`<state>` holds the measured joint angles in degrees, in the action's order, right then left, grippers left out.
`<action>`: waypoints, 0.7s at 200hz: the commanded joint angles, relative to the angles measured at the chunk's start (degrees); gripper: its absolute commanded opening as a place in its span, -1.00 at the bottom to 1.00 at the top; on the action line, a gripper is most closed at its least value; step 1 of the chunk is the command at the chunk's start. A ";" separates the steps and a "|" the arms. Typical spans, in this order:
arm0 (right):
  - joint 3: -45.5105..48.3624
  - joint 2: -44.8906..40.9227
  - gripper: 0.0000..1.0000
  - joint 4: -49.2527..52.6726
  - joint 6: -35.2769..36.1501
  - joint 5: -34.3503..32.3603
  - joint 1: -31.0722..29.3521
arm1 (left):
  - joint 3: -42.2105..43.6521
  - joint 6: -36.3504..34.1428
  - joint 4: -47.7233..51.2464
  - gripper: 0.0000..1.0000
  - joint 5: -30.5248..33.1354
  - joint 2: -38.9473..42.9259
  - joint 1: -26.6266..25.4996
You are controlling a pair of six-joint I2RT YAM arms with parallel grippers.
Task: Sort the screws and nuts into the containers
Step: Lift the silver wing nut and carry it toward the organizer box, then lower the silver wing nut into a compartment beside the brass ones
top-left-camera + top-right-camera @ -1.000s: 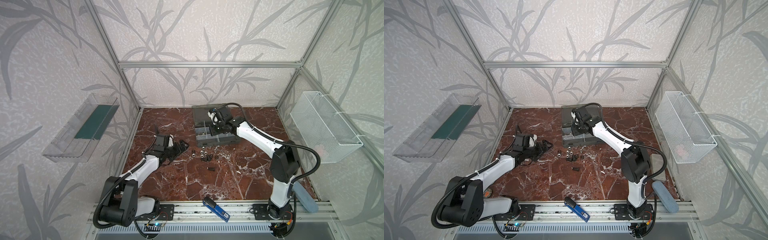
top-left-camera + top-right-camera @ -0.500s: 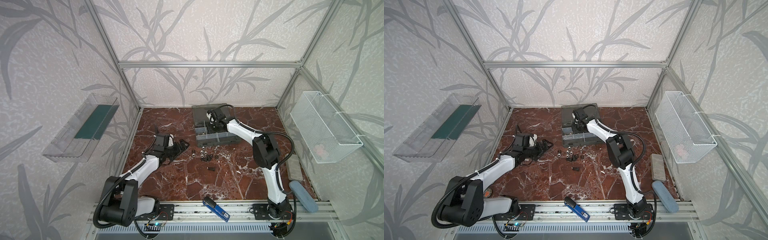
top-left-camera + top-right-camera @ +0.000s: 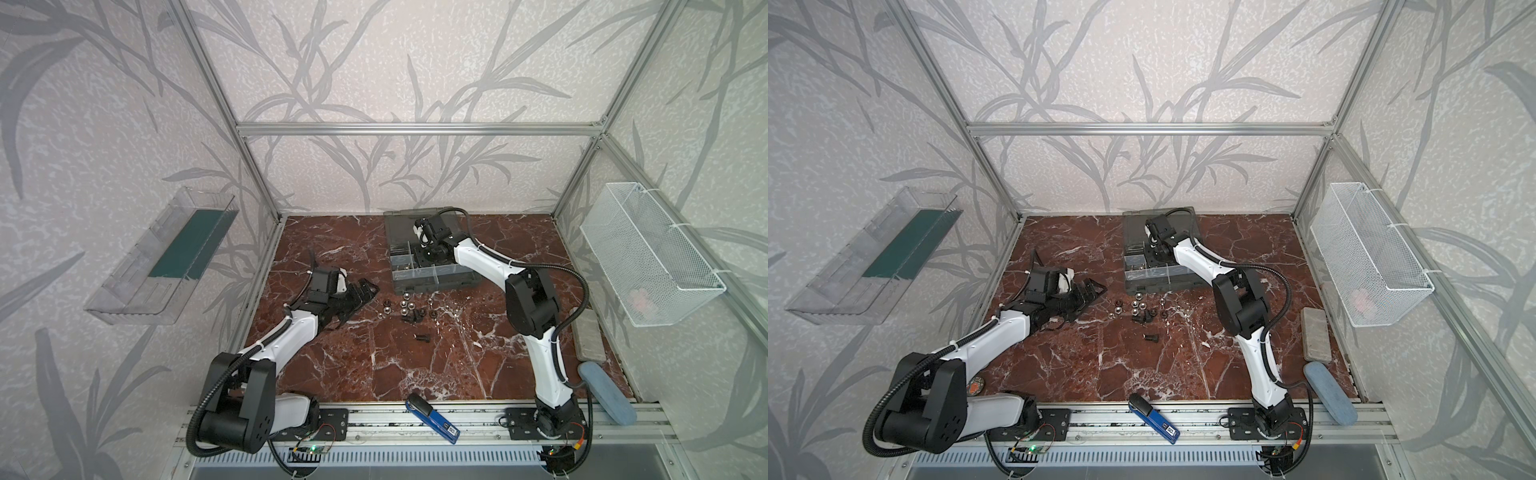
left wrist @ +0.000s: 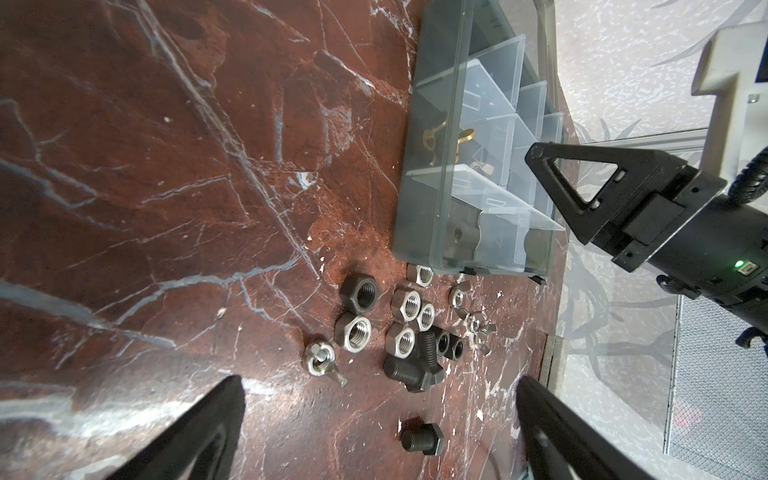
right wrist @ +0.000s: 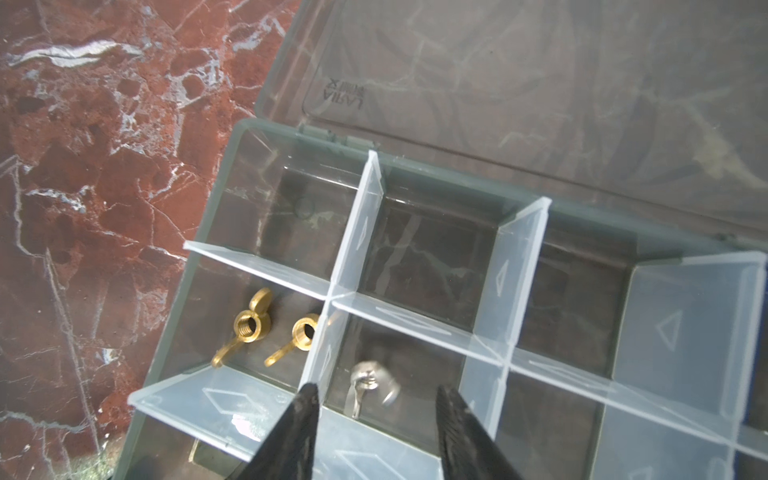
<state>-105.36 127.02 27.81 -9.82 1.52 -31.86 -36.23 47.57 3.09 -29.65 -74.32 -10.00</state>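
Several silver and dark nuts (image 4: pixel 405 307) (image 3: pixel 405 309) lie clustered on the marble just in front of the grey organiser case (image 3: pixel 436 286) (image 4: pixel 440 166). Two dark screws (image 4: pixel 409 372) lie crossed beside them, and another screw (image 4: pixel 423 439) (image 3: pixel 1151 338) lies alone nearer me. My left gripper (image 4: pixel 379 386) (image 3: pixel 361 291) is open and low, left of the cluster. Above a middle-row cell of the containers (image 5: pixel 232 166) my right gripper (image 5: pixel 377 390) (image 3: pixel 430 253) has its jaws apart. A blurred silver wing nut (image 5: pixel 370 384) is loose in the cell below them.
Two brass wing nuts (image 5: pixel 249 328) lie in the neighbouring cell, and the smoky lid (image 5: pixel 540 83) lies flat behind. A blue tool (image 3: pixel 432 419) sits on the front rail. A grey block (image 3: pixel 588 336) and blue case (image 3: pixel 606 390) lie at the right, under the mesh basket (image 3: pixel 648 253).
My right gripper has stayed over the case while its arm's elbow swung, and its jaws have parted. The left arm has not moved.
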 commanded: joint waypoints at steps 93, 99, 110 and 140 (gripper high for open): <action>32.72 -34.30 0.06 0.19 -10.67 2.85 -2.03 | -0.20 0.42 -0.54 0.99 -0.85 -0.30 0.07; 34.01 -34.67 0.06 -0.04 -11.48 2.20 -2.45 | -0.37 0.37 -0.52 0.99 -1.09 -0.54 0.07; 35.79 -34.62 0.06 -0.63 -12.32 0.88 -3.62 | -0.51 0.33 -0.52 0.99 -1.41 -0.98 0.07; 36.12 -30.17 0.06 -0.67 -12.16 0.64 -5.41 | -0.77 0.24 -0.78 0.99 -1.79 -1.67 0.07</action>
<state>-68.47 93.65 28.14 -20.08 2.98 -35.92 -36.23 47.64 2.87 -30.41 -75.26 -10.00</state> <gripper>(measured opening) 0.528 0.995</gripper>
